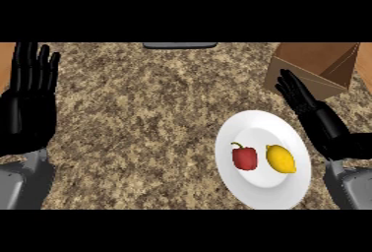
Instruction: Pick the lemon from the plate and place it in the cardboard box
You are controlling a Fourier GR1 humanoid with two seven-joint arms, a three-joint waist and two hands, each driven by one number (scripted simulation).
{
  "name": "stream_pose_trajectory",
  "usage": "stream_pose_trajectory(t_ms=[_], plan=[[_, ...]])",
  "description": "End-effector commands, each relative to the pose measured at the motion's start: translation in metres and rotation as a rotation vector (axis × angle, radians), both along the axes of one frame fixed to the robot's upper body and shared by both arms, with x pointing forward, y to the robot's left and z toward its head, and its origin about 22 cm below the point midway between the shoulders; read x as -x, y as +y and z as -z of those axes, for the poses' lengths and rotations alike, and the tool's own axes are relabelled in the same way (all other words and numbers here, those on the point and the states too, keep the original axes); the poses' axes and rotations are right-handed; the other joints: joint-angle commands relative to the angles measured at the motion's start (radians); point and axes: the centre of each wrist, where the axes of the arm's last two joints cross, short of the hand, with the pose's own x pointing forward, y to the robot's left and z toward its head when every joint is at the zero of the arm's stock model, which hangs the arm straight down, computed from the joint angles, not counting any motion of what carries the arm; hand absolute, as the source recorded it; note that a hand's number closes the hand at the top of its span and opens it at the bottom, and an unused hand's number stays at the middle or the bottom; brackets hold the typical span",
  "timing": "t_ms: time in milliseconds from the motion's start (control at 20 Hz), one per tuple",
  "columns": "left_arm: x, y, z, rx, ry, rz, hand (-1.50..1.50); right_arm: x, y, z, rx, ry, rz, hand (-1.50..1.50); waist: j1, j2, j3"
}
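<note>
- The right robot hand (pixel 317 117) is open, fingers straight and holding nothing; it sits over the bench's right side, between the plate's far rim and the box
- The left robot hand (pixel 29 98) rests open by the bench's left edge, fingers up, also holding nothing
- The lemon (pixel 280 159) lies untouched on the right half of the white plate (pixel 247 123), toward the near right of the bench (pixel 145 123)
- Its long axis runs roughly far edge to near edge, leaning slightly, with the pointed tip seemingly at the near end
- A red pepper (pixel 245 157) lies just beside it on the left; fingers closing across the lemon could catch or shove it
- The rounded lemon might roll on the plate if touched off-centre
- The cardboard box (pixel 320 64) stands open at the far right corner; I'd worry a low carry could clip its wall
</note>
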Motion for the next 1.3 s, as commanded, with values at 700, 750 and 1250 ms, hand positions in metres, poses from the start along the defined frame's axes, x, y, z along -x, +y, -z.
stream_pose_trajectory(t_ms=[700, 750, 1250], plan=[[0.020, -0.025, 0.078, -0.332, 0.471, 0.253, 0.00, 0.071, -0.067, 0.039, 1.065, -0.503, 0.023, -1.50, -0.046, -0.015, -0.010], [0.022, -0.020, 0.080, -0.332, 0.470, 0.240, 0.00, 0.088, -0.068, 0.034, 1.091, -0.520, 0.034, -1.50, -0.067, -0.023, -0.012], [0.013, -0.047, 0.070, -0.336, 0.467, 0.278, 0.00, 0.155, -0.037, -0.033, 1.294, -0.310, 0.016, -1.50, -0.017, -0.010, -0.013]])
